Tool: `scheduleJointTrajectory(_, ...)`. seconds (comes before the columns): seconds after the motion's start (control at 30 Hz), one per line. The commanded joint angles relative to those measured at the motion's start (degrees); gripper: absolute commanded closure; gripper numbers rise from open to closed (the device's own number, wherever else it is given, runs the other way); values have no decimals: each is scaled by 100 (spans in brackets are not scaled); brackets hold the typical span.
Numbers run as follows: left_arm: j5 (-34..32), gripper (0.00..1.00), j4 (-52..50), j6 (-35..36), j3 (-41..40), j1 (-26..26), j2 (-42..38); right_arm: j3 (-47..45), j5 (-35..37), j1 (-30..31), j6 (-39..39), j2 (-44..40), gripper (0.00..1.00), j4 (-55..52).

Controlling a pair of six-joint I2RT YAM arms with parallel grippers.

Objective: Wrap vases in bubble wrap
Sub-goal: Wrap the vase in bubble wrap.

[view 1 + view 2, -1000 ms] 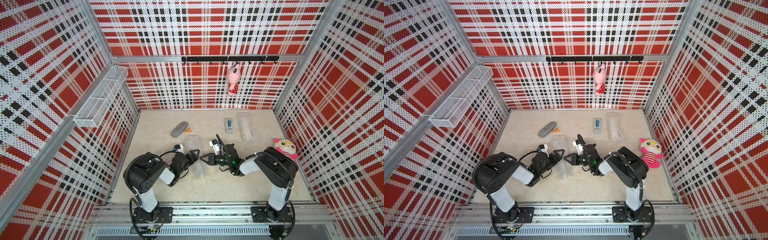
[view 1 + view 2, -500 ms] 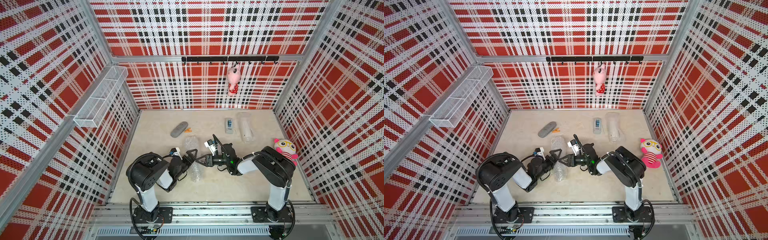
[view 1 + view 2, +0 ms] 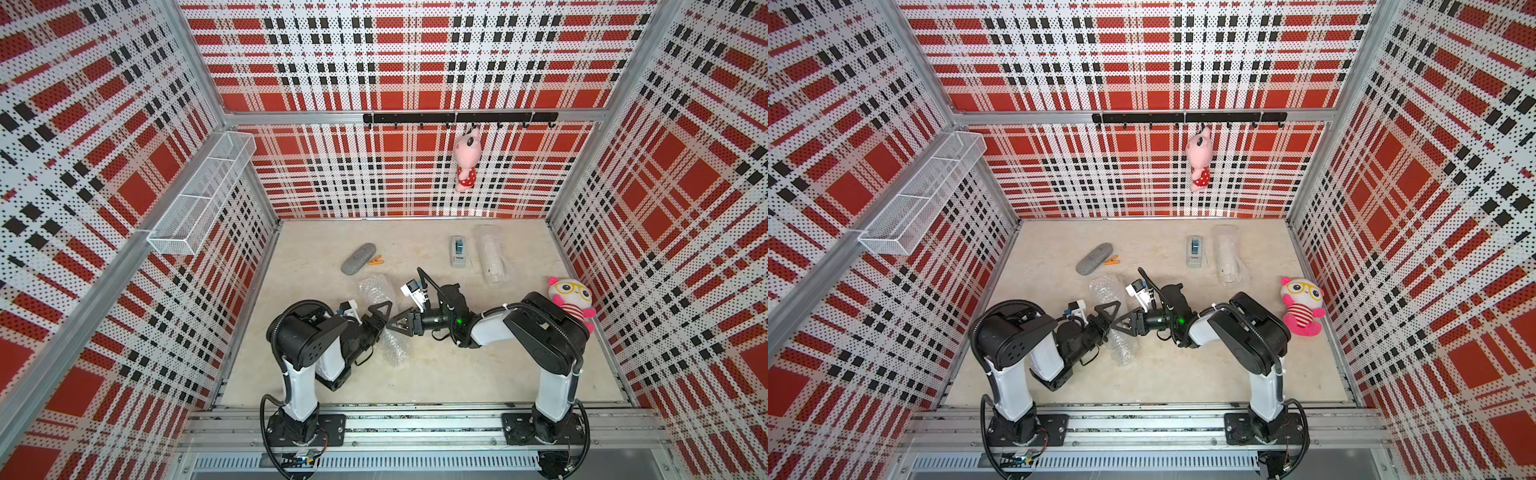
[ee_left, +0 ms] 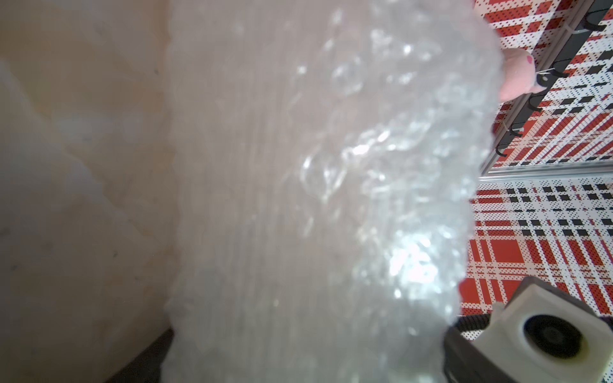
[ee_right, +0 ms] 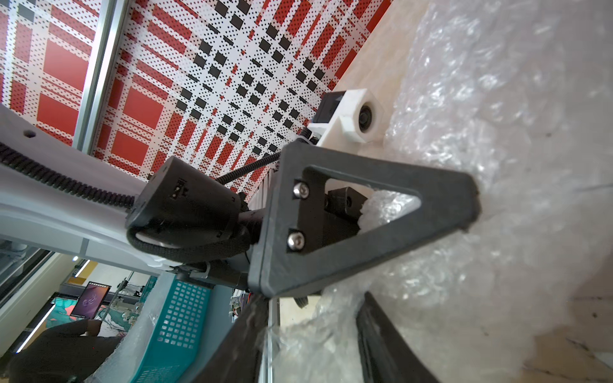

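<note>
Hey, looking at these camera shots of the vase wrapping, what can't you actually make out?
Contents of the near bubble wrap: blurred wrap fills the left wrist view.
Left pincer and right pincer: they overlap in both top views, so whether either grips the wrap cannot be told.
Far wrapped bundle: contents veiled by wrap in both top views.
Small orange item beside the grey case: too small in both top views.

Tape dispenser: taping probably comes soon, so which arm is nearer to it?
Right. The right arm has its wrist close in front of the tape dispenser; the left arm is farther off, across the bubble-wrapped bundle.
</note>
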Motion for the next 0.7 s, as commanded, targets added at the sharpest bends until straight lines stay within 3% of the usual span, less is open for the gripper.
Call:
scheduleJointTrajectory(0.0,1165,16,-98,320,-214,-421,335,167,365,-78,-21,95,52,49)
scheduleJointTrajectory(0.23,1161,34,-142,322,-159,-455,374,339,131,-205,-140,72,52,-144)
scheduleJointTrajectory(0.5,873,66,-643,426,-286,-377,93,424,194,-300,-277,-45,52,-561)
scheduleJointTrajectory(0.67,637,87,-1186,466,-362,-213,-157,433,626,-346,-778,-463,50,-1536)
